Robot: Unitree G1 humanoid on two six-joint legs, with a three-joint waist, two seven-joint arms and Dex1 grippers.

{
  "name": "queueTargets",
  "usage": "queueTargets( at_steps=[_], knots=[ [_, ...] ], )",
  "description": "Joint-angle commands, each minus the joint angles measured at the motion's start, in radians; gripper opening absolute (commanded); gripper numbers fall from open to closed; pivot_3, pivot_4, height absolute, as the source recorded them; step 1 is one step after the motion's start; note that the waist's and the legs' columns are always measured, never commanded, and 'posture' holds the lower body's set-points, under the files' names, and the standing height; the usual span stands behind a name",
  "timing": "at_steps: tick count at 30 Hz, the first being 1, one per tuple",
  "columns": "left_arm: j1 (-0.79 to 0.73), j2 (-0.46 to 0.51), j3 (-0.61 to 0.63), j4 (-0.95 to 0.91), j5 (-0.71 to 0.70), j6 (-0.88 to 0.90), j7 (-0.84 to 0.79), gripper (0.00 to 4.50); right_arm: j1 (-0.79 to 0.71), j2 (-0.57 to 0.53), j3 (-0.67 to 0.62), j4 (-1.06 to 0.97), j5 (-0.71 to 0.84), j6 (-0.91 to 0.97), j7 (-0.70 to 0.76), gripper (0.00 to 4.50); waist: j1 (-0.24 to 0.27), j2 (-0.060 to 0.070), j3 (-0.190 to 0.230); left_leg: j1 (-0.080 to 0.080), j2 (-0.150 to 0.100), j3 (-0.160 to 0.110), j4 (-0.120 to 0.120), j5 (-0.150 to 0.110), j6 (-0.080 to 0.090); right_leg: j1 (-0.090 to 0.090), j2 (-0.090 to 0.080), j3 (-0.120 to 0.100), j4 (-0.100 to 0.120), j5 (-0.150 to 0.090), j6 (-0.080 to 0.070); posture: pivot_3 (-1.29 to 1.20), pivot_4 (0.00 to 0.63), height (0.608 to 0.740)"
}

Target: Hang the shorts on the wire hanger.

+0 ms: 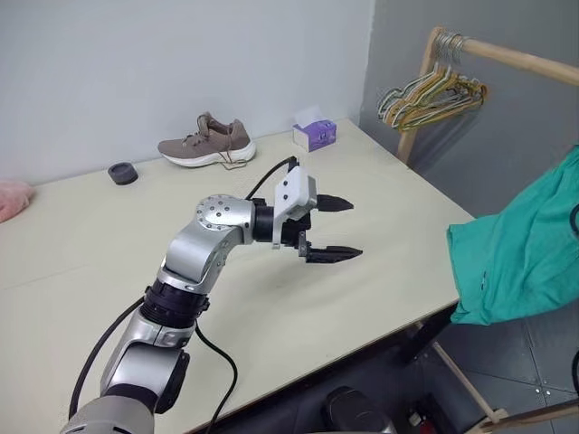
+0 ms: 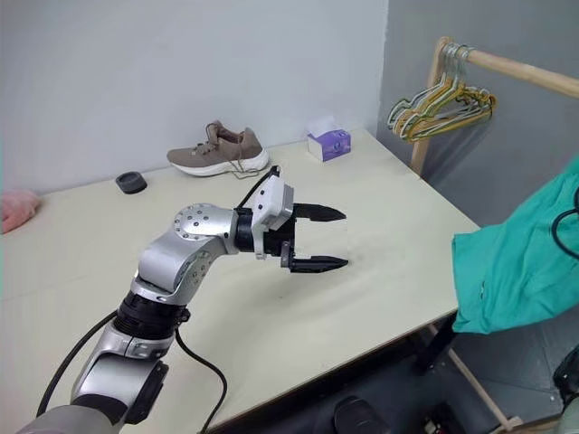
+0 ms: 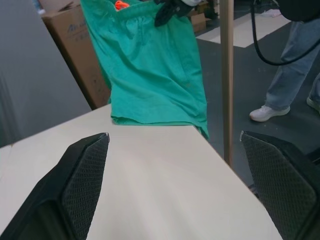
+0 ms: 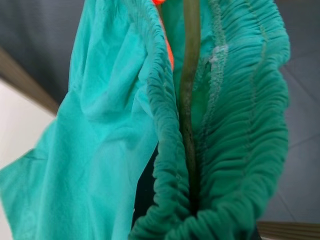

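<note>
Big cream table (image 1: 380, 271) has lots of bare room near its right edge. The shorts (image 1: 520, 249) hang past that edge, teal cloth, crinkly gathered waistband, with the thin wire hanger (image 4: 189, 100) running inside it. The right gripper is pinched on the shorts. The left gripper (image 1: 333, 228) hovers over the tabletop, fingers spread wide.

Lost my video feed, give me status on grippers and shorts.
Left gripper open, nothing in it, over table. Right gripper shut on shorts, lifted off the table's right edge. Wire hanger inside waistband. Nothing in the way.
</note>
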Motion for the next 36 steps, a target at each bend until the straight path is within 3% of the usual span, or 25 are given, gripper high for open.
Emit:
queueTargets(
  at_steps=[1,9,20,23,29,34,36],
  knots=[
    [-0.005,-0.010,0.012,-0.043,-0.014,-0.003,0.017,4.45,-0.072,-0.084,0.068,0.164,-0.023,-0.160,0.019,0.00,0.000,0.000,0.000,0.000,0.000,0.001,0.000,0.000,0.000,0.000,0.000,0.001,0.000,0.000,0.000,-0.39,0.000,0.740],
    [-0.017,-0.017,0.030,-0.093,-0.134,0.104,-0.024,4.45,-0.175,-0.149,0.178,0.420,-0.022,-0.249,0.059,0.00,-0.004,-0.002,0.001,0.012,0.000,0.017,-0.002,-0.001,-0.001,0.006,0.000,0.015,-0.001,-0.003,0.005,-0.38,0.000,0.740],
    [-0.065,0.013,0.020,-0.071,-0.144,0.101,-0.080,4.45,-0.158,-0.130,0.180,0.356,0.028,-0.178,0.082,0.00,-0.008,-0.002,0.001,0.013,-0.001,0.019,-0.001,-0.003,-0.003,0.008,-0.001,0.019,-0.002,-0.003,0.008,-0.39,0.000,0.740],
    [-0.064,0.010,0.017,-0.075,-0.144,0.101,-0.077,4.50,-0.153,-0.123,0.157,0.311,0.052,-0.145,0.072,0.68,-0.011,-0.002,0.001,0.013,-0.001,0.019,-0.001,-0.003,-0.003,0.008,-0.001,0.019,-0.002,-0.003,0.008,-0.39,0.000,0.740],
    [-0.060,0.015,0.015,-0.071,-0.131,0.090,-0.077,4.50,-0.119,-0.085,0.074,0.163,0.092,-0.104,0.037,2.63,-0.017,-0.002,0.001,0.013,-0.001,0.019,-0.001,-0.003,-0.003,0.008,0.000,0.019,-0.002,-0.003,0.008,-0.39,0.000,0.740],
    [-0.052,0.015,0.015,-0.070,-0.124,0.081,-0.071,4.50,-0.042,-0.060,0.050,0.009,0.097,-0.176,0.035,4.37,-0.018,-0.002,0.001,0.013,-0.001,0.019,-0.001,-0.003,-0.003,0.008,0.000,0.019,-0.002,-0.004,0.009,-0.38,0.000,0.740],
    [-0.047,0.015,0.018,-0.069,-0.122,0.082,-0.065,4.50,0.000,-0.057,0.057,-0.049,0.088,-0.236,0.034,4.48,-0.017,-0.002,0.001,0.013,-0.001,0.019,-0.001,-0.003,-0.003,0.008,0.000,0.019,-0.002,-0.004,0.009,-0.38,0.000,0.740]
  ],
)
